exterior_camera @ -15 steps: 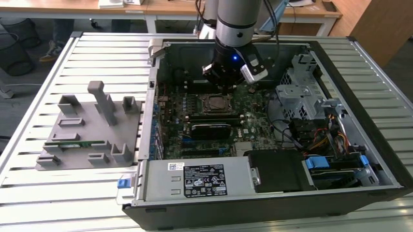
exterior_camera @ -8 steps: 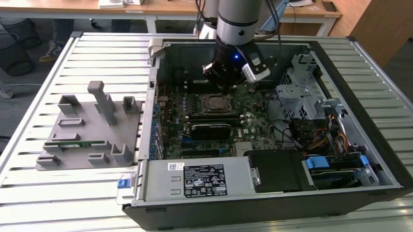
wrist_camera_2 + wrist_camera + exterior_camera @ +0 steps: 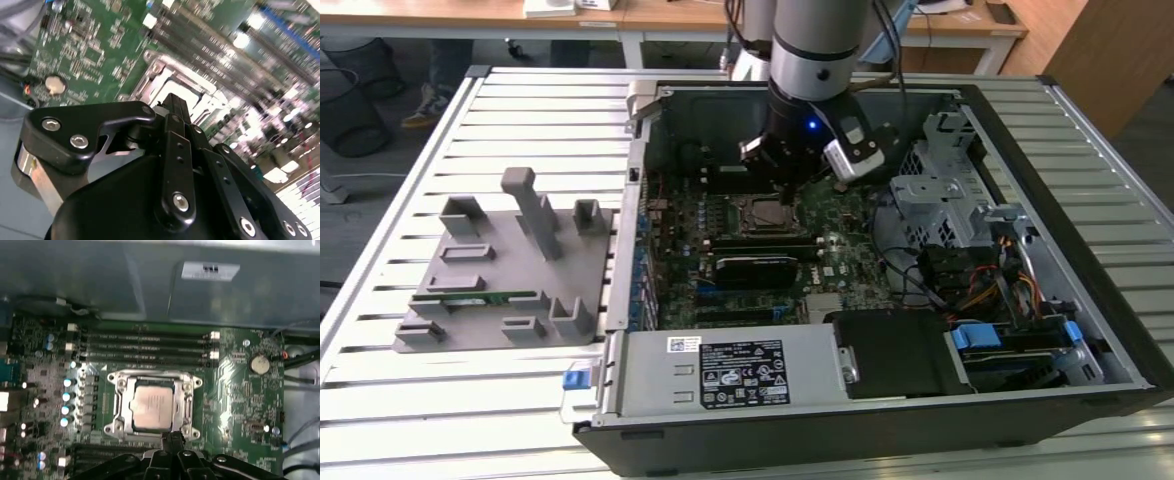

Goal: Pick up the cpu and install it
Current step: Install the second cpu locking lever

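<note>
One silvery cpu (image 3: pixel 154 407) is already lying flat in its metal-framed socket (image 3: pixel 116 412), and I am hovering my gripper (image 3: pixel 172 437), fingers narrowed and empty, beside its edge, judging centred alignment matters.

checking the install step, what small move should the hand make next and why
Probably lift the hand straight up a little. In the first wrist view the cpu already lies flat inside the socket frame, and the hand sits at the frame's edge, shut with nothing in it, so there seems nothing left to carry.
</note>
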Robot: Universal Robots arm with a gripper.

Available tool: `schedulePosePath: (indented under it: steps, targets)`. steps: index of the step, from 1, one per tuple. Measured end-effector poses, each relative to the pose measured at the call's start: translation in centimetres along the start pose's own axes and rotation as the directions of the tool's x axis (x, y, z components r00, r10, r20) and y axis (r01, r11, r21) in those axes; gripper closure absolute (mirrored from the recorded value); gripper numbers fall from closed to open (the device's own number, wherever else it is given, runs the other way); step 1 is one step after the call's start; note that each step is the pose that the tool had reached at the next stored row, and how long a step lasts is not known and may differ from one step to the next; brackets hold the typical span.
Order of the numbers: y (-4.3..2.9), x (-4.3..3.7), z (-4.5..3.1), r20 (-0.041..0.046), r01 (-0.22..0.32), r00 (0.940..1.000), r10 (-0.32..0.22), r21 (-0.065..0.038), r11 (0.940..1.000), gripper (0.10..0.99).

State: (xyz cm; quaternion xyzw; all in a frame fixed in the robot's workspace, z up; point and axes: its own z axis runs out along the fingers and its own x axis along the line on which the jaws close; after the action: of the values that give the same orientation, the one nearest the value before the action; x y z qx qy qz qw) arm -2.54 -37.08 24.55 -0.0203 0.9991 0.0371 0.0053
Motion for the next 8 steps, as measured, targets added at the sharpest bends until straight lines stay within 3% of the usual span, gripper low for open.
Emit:
schedulePosePath:
  steps: [4, 6, 8]
  targets:
    - [-1.02, 0.04, -0.07, -0.0024, 0.000, 1.0000, 0.000, -0.002, 1.0000, 0.973]
    - [-1.39, 0.06, -0.01, -0.0045, -0.001, 1.0000, 0.001, -0.013, 0.9999, 0.973]
    - [-1.62, 0.09, 0.17, -0.0054, -0.001, 1.0000, 0.001, -0.015, 0.9999, 0.973]
